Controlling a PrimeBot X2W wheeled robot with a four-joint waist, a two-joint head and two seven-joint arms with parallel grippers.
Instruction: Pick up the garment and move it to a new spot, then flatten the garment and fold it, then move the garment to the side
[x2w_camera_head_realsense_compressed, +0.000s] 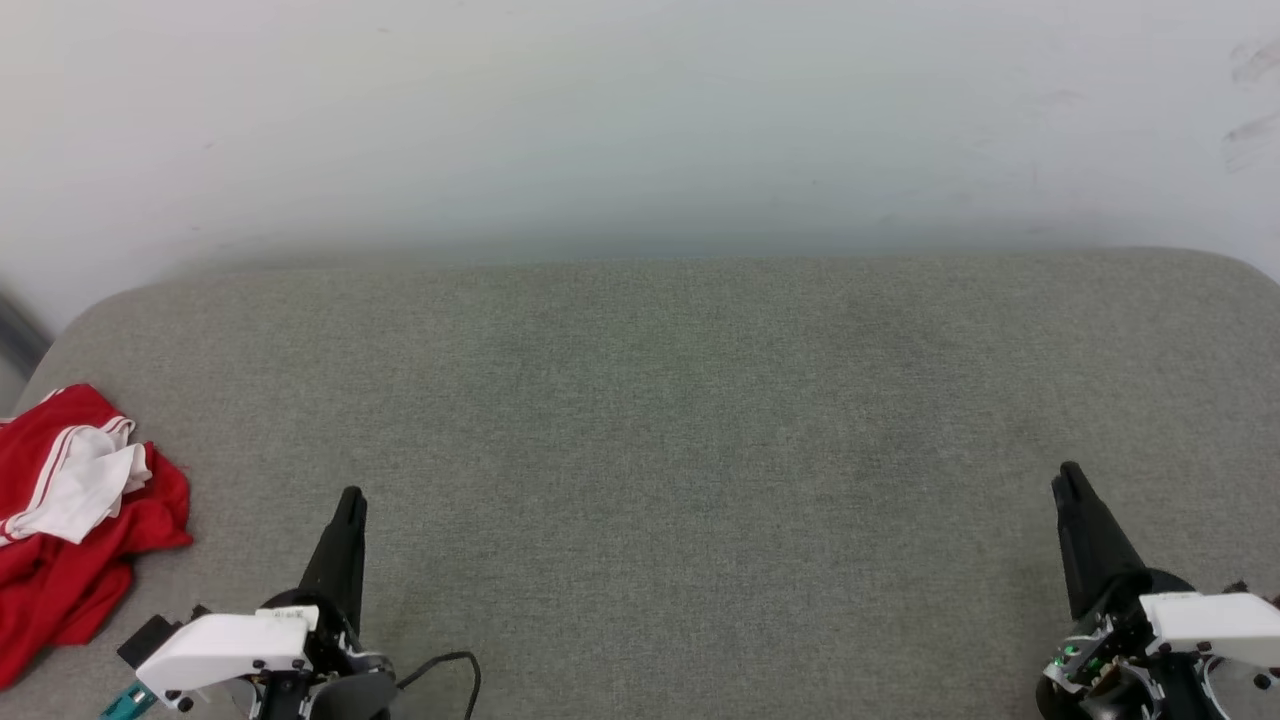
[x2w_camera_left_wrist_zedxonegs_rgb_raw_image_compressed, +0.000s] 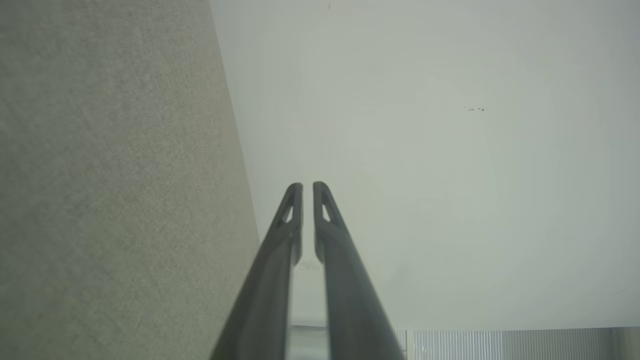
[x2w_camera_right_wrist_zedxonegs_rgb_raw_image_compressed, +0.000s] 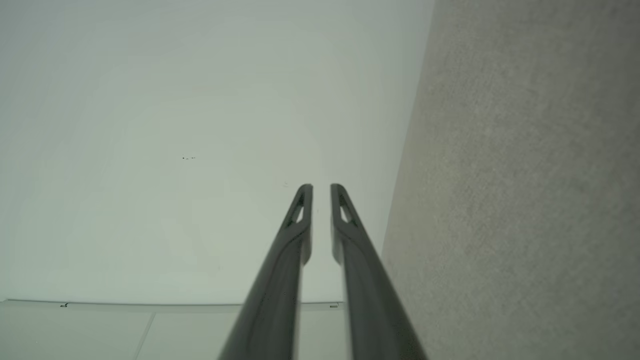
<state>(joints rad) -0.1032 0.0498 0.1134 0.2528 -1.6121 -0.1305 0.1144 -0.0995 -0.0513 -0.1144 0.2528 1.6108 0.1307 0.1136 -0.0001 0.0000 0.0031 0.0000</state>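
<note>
The crumpled red-and-white garment (x2w_camera_head_realsense_compressed: 70, 540) lay bunched at the near-left edge of the grey padded surface (x2w_camera_head_realsense_compressed: 680, 430), cut off by the left side of the head view. The left gripper (x2w_camera_head_realsense_compressed: 351, 496) pointed toward the far edge a little to the garment's right. The right gripper (x2w_camera_head_realsense_compressed: 1068, 472) sat well apart at the near right. Both had their jaws drawn together, holding nothing. Between them, a broad open stretch of grey cloth ran to the rounded far edge below a white wall (x2w_camera_head_realsense_compressed: 640, 120).
</note>
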